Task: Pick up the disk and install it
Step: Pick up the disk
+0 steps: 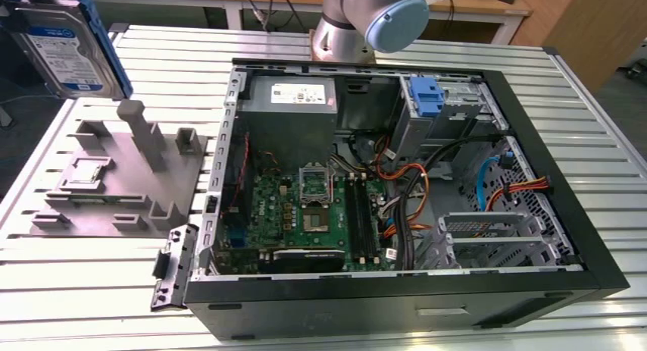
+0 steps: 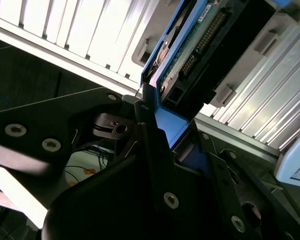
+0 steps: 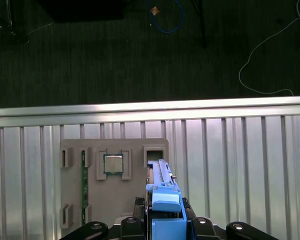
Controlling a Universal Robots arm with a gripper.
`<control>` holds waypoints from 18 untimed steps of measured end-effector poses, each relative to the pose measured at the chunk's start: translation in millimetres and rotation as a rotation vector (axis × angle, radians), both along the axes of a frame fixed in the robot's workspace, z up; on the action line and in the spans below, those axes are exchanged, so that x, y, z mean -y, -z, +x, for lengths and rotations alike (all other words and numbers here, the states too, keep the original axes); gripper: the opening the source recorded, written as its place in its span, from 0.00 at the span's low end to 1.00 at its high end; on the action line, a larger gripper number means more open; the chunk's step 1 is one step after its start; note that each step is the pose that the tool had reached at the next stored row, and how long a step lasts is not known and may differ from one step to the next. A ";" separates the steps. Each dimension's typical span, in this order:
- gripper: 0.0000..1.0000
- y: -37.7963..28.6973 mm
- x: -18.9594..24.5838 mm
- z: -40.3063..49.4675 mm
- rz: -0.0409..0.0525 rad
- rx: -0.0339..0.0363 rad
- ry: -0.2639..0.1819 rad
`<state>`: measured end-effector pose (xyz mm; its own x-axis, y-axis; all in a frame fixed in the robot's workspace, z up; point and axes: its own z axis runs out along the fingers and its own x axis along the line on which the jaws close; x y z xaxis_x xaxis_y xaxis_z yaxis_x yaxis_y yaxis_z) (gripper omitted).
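End effector point(image 3: 166, 222) around upright disk point(image 1: 66, 51), high above grey fixture plate point(image 1: 121, 177)

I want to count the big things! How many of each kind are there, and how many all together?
disk: 1
open computer case: 1
grey holder plate: 1
robot arm: 1
Total: 4

Grey plastic fixture plate point(image 1: 117, 186) on the metal tabletop point(image 1: 91, 290), at the exterior view's left of the open black computer case point(image 1: 404, 298) (blue-framed silver disk point(image 1: 66, 55) above it).
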<state>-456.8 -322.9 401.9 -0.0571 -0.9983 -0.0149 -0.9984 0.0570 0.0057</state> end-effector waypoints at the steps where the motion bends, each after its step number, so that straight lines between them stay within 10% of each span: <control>1: 0.36 -0.4 0.0 0.0 0.0000 0.0000 0.000; 18: 0.36 -8.3 0.0 0.0 0.0000 0.0000 0.000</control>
